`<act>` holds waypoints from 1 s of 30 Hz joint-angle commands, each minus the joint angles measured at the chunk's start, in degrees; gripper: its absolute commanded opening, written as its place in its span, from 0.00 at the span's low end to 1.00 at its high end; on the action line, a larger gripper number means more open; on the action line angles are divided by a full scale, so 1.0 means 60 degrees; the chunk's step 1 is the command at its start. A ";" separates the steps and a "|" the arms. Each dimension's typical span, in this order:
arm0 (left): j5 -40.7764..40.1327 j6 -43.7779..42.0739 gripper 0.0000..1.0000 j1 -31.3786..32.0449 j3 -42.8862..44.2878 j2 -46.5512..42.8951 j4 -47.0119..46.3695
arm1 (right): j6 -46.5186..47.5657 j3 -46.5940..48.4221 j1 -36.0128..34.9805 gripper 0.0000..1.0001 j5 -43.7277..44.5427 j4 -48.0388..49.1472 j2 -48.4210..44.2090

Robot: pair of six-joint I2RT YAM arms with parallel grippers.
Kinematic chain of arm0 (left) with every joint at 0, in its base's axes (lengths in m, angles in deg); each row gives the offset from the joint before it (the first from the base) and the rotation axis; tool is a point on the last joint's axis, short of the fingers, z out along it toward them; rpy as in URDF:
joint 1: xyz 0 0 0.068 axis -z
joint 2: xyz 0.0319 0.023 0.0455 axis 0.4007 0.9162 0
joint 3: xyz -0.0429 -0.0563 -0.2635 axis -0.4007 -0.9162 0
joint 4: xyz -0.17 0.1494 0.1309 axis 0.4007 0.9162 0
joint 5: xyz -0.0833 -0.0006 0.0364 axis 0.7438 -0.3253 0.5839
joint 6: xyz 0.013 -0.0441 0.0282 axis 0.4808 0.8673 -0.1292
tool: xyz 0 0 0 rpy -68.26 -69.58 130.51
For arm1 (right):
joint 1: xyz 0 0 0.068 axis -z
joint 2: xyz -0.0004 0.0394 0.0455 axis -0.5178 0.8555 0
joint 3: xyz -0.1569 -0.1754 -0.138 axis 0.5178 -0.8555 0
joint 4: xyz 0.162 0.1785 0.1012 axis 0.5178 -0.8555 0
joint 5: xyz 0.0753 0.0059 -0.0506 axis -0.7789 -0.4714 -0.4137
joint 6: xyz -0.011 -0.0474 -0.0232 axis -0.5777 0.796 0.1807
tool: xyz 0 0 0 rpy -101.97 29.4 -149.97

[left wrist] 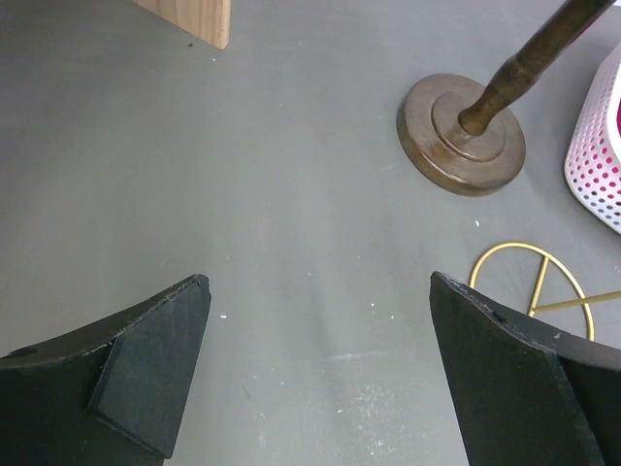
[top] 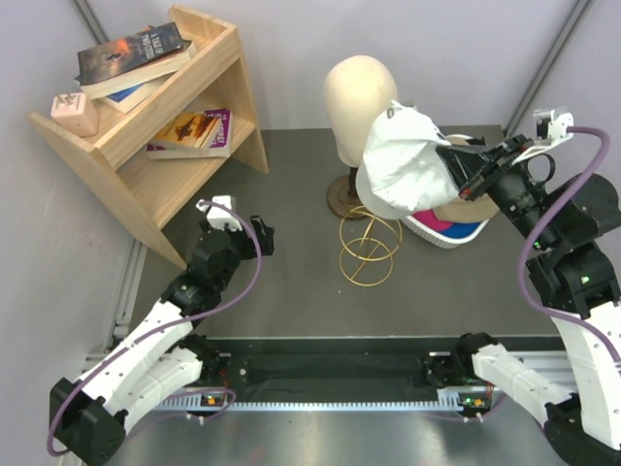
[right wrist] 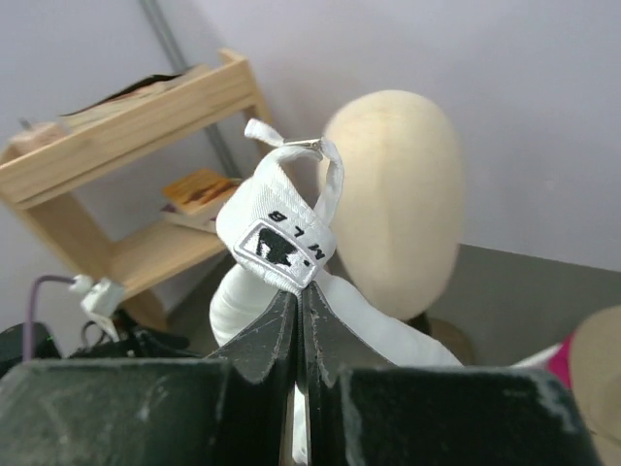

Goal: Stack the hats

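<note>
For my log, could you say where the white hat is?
Top view, right of centre: the white hat hangs from the right gripper beside the mannequin head, above the basket.

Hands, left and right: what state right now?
Left hand: open, holding nothing.
Right hand: closed on the white hat, gripping its crown fabric.

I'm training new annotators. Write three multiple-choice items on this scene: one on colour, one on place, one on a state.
1. What colour is the wire stand? A red; B gold; C blue.
2. Where is the white hat? A in the air beside the mannequin head; B pulled down over it; C under the wire stand.
3. The left gripper is: A shut on the white hat; B shut, empty; C open, empty.
Key: B, its rings are gold; A, the right gripper pinches its crown fabric aloft; C, its jaws stand wide over bare table.
</note>
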 commanded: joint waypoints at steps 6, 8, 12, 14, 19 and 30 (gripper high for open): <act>-0.0309 0.0094 0.99 -0.0016 -0.0124 -0.0259 -0.0637 | -0.1386 0.0699 -0.0236 0.00 -0.3083 0.1513 -0.0051; -0.0368 0.0108 0.99 -0.0016 -0.0139 -0.0273 -0.0637 | -0.1752 0.0640 -0.0280 0.00 -0.3378 0.1807 -0.0065; -0.0456 0.0094 0.99 -0.0016 -0.0197 -0.0274 -0.0681 | -0.2368 0.0231 -0.0353 0.00 -0.3965 0.2466 -0.0284; -0.0485 0.0079 0.99 -0.0016 -0.0183 -0.0245 -0.0696 | -0.2646 -0.0032 -0.0368 0.00 -0.3995 0.2788 -0.0373; -0.0500 0.0065 0.99 -0.0016 -0.0197 -0.0259 -0.0710 | -0.2853 -0.1438 -0.0485 0.00 -0.3981 0.3083 -0.0359; -0.0486 -0.0009 0.99 -0.0016 -0.0198 0.0121 -0.0827 | -0.1564 -0.3182 -0.0559 0.00 -0.1696 0.2482 0.0050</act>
